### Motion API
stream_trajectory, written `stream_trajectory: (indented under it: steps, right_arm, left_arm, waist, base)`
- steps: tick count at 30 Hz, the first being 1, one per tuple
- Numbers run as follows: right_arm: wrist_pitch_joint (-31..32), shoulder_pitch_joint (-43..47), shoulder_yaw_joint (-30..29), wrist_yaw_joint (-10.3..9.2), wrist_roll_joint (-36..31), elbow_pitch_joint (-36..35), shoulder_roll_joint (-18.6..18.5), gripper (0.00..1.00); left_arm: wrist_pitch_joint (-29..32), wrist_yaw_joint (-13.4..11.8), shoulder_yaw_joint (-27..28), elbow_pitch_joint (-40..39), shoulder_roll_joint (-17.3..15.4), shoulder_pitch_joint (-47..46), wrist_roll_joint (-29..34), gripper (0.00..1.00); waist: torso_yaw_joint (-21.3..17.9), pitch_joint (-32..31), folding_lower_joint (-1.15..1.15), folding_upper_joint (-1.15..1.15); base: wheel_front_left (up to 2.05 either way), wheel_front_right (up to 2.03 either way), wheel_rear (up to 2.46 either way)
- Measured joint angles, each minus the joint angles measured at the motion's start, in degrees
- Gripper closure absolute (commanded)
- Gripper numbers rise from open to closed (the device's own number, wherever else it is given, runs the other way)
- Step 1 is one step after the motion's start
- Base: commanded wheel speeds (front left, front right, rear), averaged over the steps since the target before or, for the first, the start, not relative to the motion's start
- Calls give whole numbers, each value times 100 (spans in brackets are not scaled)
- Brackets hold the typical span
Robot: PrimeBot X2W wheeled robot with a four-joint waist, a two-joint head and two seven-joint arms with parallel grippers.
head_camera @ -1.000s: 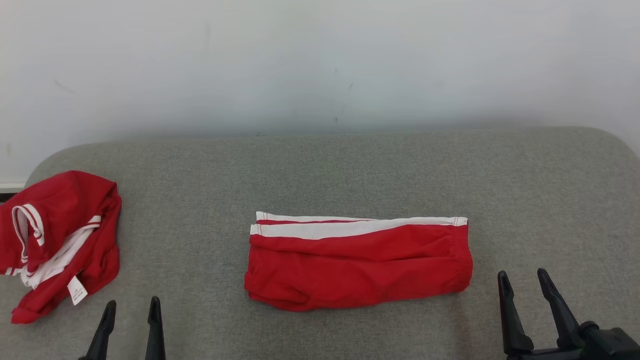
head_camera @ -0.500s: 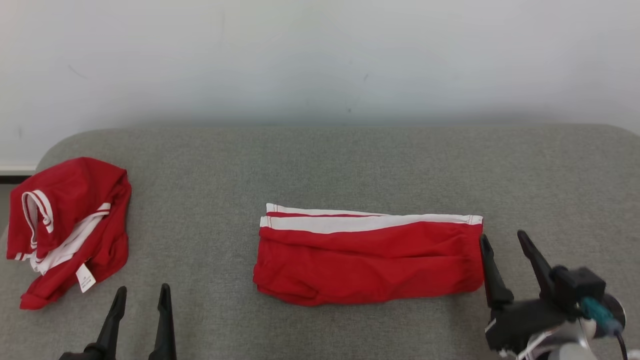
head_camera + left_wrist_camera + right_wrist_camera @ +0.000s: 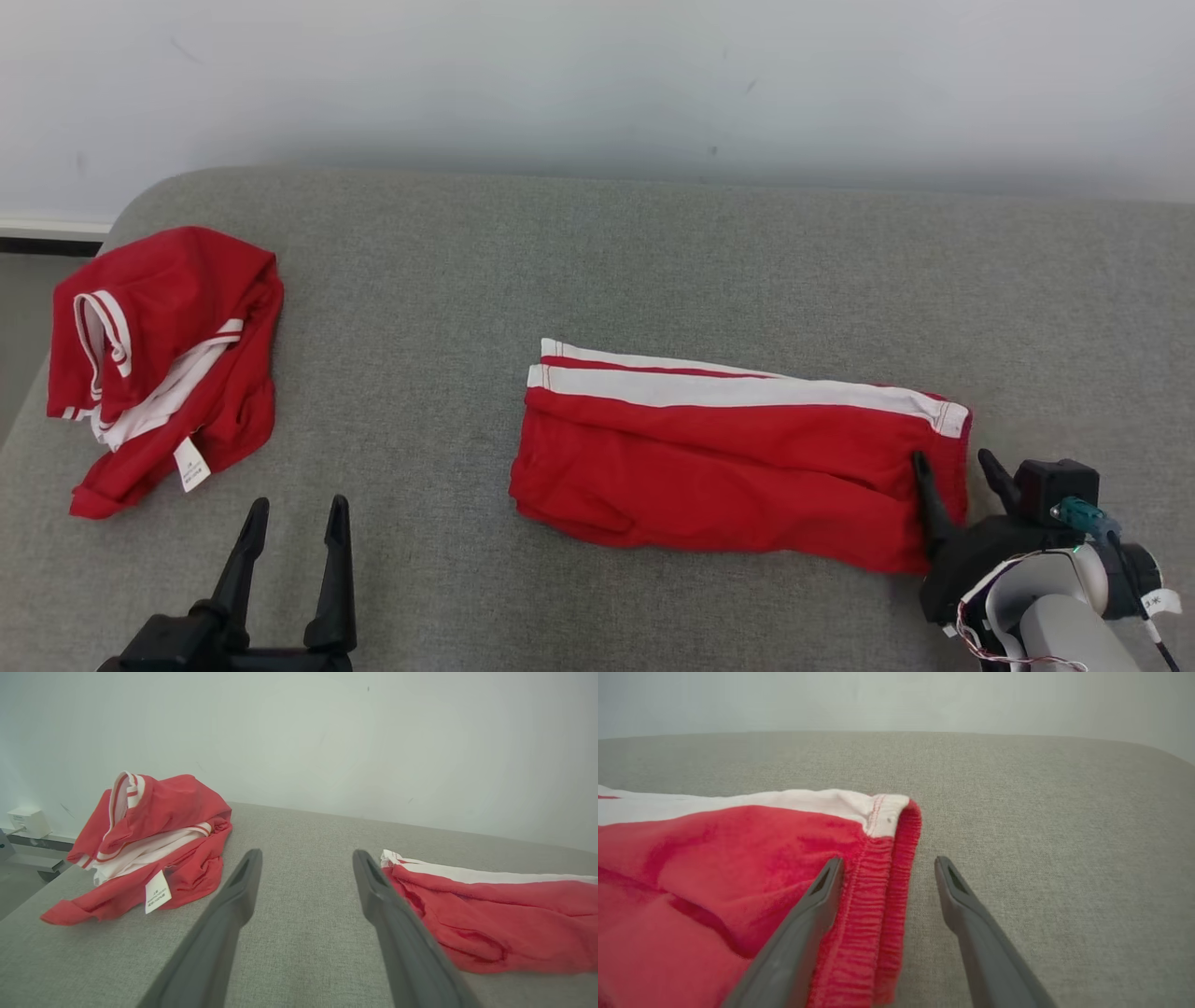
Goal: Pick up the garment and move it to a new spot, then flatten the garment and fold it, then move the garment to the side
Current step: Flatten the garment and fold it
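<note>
Right hand [image 3: 954, 464] stands open, its two dark fingers spread apart and gripping nothing. It sits at the elastic waistband [image 3: 878, 896] end of the folded red garment [image 3: 728, 467]. In the right wrist view [image 3: 888, 861] the inner finger lies over the red cloth just inside the waistband, and the outer finger is over bare grey worktop [image 3: 579, 261] just beyond the edge. Whether either fingertip presses on the cloth cannot be told.

From this hand the garment [image 3: 714, 858] stretches away towards the robot's left as a long, flat band. A white stripe [image 3: 728, 390] runs along its far edge, on the side away from the robot. The near edge shows soft creases.

Left hand [image 3: 299, 504] is also open and empty, with its fingers parted above bare grey fabric. It is well apart from the folded garment [image 3: 504, 919], which lies to its right.

Ahead of the left hand and to its left lies a crumpled red garment [image 3: 159, 355], bunched in a heap near the worktop's left end. Its white trim shows, and a white label [image 3: 190, 464] hangs at the side nearest the hand. In the left wrist view this heap [image 3: 154, 830] lies beyond the left finger.

Behind the worktop rises a pale wall [image 3: 597, 75].
</note>
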State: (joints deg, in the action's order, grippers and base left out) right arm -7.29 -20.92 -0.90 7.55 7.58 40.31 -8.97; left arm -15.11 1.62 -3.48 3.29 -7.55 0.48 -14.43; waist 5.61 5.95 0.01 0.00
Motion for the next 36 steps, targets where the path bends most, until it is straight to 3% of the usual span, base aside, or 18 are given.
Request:
stream_trajectory:
  steps: [12,13,14,21,32,36]
  right_arm:
    - [-211,-790,177,0,893,1830,307,0]
    - [-205,-837,216,-1,988,1907,314,65]
    - [-202,-870,259,0,1073,1973,322,100]
    - [-320,-1014,534,2,1604,2210,203,100]
    - [-250,-887,1006,1,2231,2027,-1196,100]
    - [-54,-838,1182,1,2435,1892,-1540,100]
  left_arm:
    - [0,232,113,421,73,-341,126,0]
    - [-1,243,125,435,80,-362,132,0]
    - [0,245,138,448,93,-372,134,0]
    - [-1,297,272,516,168,-415,174,0]
    - [-1,375,383,527,253,-380,243,0]
    - [-1,396,432,521,271,-350,283,0]
  waist:
    - [34,20,-1,0]
    - [30,11,-1,0]
    - [25,4,-1,0]
    - [-33,-35,-1,0]
    - [-139,-143,-1,0]
    - [-169,-174,-1,0]
  base:
    - [0,0,0]
    - [0,0,0]
    - [0,0,0]
    - [0,0,0]
    - [0,0,0]
    - [0,0,0]
